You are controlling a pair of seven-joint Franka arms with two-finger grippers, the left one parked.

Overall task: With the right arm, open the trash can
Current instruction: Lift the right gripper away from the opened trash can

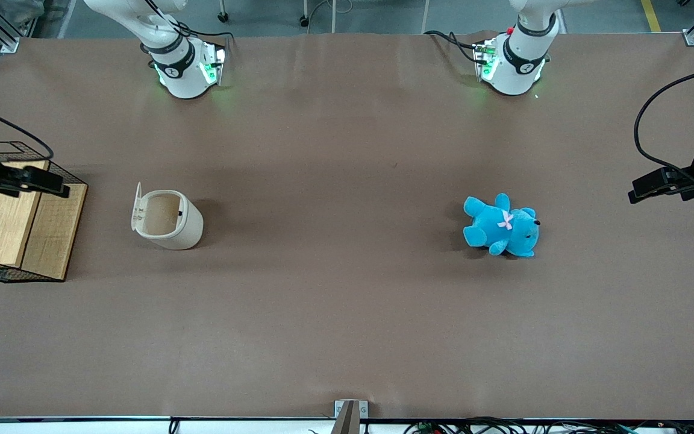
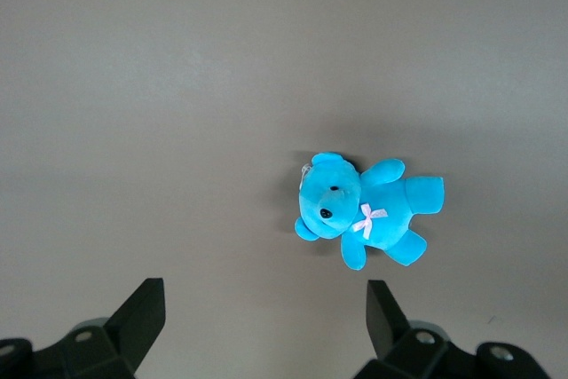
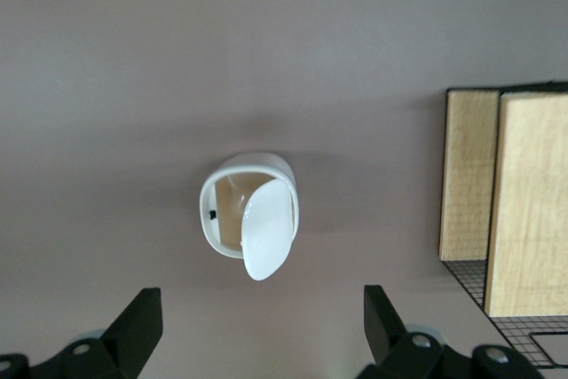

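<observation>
Desk [image 1: 347, 337]: plain brown sheet; it reaches nearest the front camera and carries everything below.
Wire basket [image 1: 3, 276]: black mesh at the working arm's end of the desk, holding a wooden box [image 1: 28, 226].
Gripper [image 3: 262, 297]: raised well above the desk at the working arm's end, over the basket and looking down on the bin; not touching anything.
Jaws: spread wide and released, with nothing between them.
Trash can [image 1: 181, 236]: small cream-white bin standing upright on the desk just beside the basket, well apart from the toy.
Lid [image 1: 138, 208]: swung up on its hinge and standing on edge at the side toward the basket; the tan inside shows from above, and the wrist view shows the mouth uncovered too.
Task state: judging by the raised lid, the opening looks done.
Handling: probably light, hollow and stiff, with a smooth, slippery shell; a sideways push would likely slide or tip the whole bin instead of turning the hinge.
Where to hold: the lid's free edge, away from the hinge, lifted gently upward; the thin flap seems the weakest part, so a light pinch or nudge should do.
Blue teddy [image 1: 500, 228]: soft toy lying toward the parked arm's end of the desk, no part of this job.
</observation>
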